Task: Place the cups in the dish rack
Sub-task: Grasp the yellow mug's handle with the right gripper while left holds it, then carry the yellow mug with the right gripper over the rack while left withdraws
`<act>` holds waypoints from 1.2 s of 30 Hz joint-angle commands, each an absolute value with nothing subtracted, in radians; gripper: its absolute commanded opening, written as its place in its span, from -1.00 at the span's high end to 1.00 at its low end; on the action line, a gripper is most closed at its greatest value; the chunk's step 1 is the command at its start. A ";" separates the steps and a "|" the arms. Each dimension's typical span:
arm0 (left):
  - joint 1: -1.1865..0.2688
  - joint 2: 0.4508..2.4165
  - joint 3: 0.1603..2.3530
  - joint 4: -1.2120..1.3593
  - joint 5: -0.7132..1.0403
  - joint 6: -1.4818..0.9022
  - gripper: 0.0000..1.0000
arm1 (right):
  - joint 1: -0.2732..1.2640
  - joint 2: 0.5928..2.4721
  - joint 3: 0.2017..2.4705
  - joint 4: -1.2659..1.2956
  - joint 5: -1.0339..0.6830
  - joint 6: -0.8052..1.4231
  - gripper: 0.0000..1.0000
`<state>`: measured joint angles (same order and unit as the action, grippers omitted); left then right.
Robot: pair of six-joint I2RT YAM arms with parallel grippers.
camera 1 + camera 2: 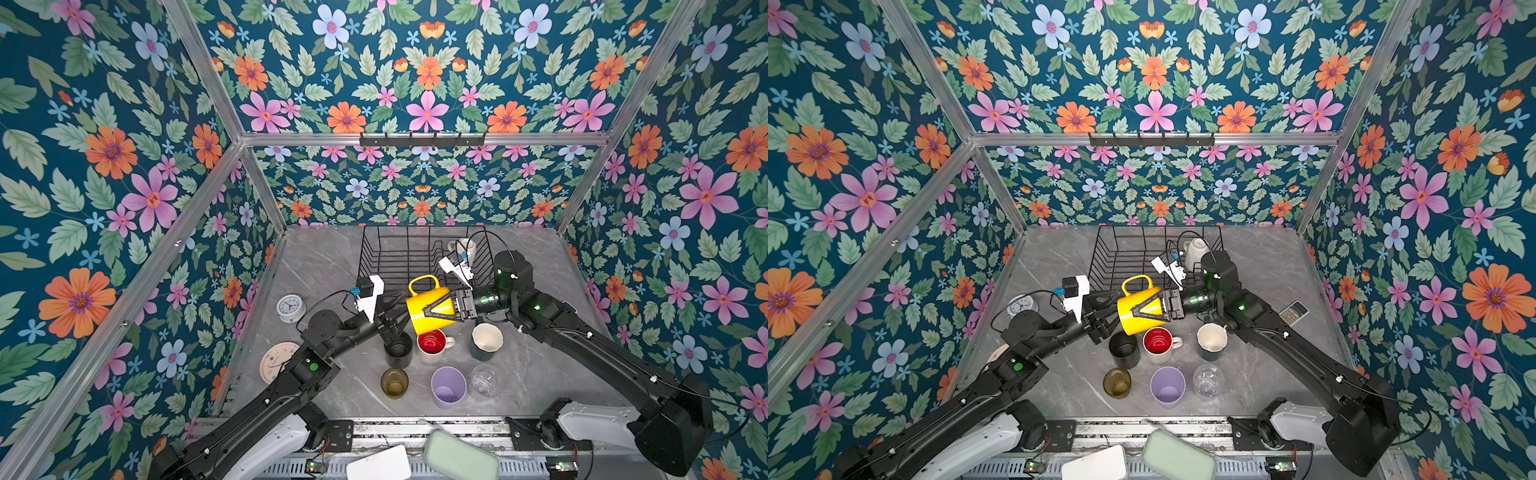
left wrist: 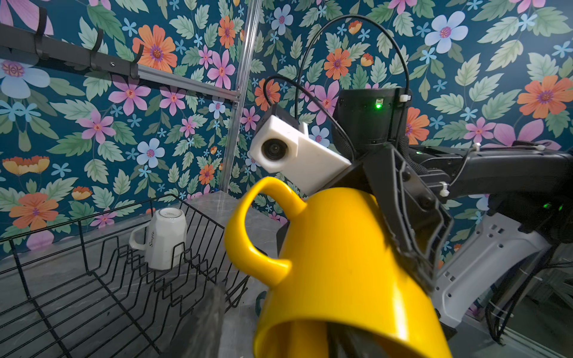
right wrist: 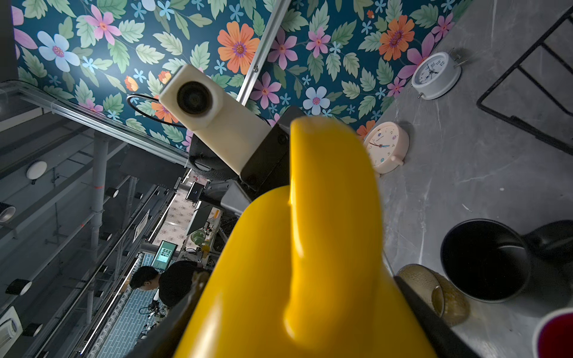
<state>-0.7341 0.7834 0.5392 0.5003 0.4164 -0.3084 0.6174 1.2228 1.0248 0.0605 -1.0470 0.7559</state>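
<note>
Yellow mug point(image 1: 417, 320): prob. rigid, slick, chippable; best held round body. R gripper point(image 1: 429, 311) clamps body; L gripper point(image 1: 395, 322) parted astride rim, loose.

A grey marbled worktop point(image 1: 324, 257) fills the lower middle in both top views, walled by flowered wallpaper point(image 1: 428, 62) on a silver metal frame point(image 1: 299, 139). A black hook rail point(image 1: 422, 140) hangs at the centre of the back bar. At the worktop's left edge stands a white alarm clock point(image 1: 290, 308), and below it a cream round clock point(image 1: 276, 361), partly hidden. A remote control point(image 1: 1293, 312) lies at the right edge in a top view. At the bottom edge sit a white slab point(image 1: 378, 463) and a pale green pad point(image 1: 459, 455). In the right wrist view, a dark-haired person point(image 3: 173, 283) shows at lower left.
</note>
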 commanded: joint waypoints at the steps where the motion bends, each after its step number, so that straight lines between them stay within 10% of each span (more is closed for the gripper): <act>1: -0.735 0.775 0.546 0.513 0.399 -0.300 -0.45 | 0.605 1.205 1.035 0.091 -1.040 0.760 1.00; 15: -0.735 0.644 0.612 0.141 0.057 -0.306 -0.96 | 0.447 1.158 1.221 -0.361 -0.976 0.507 1.00; 36: -0.735 0.349 0.680 -0.350 -0.451 -0.431 -0.99 | 0.385 1.483 1.658 -0.860 -0.509 0.120 1.00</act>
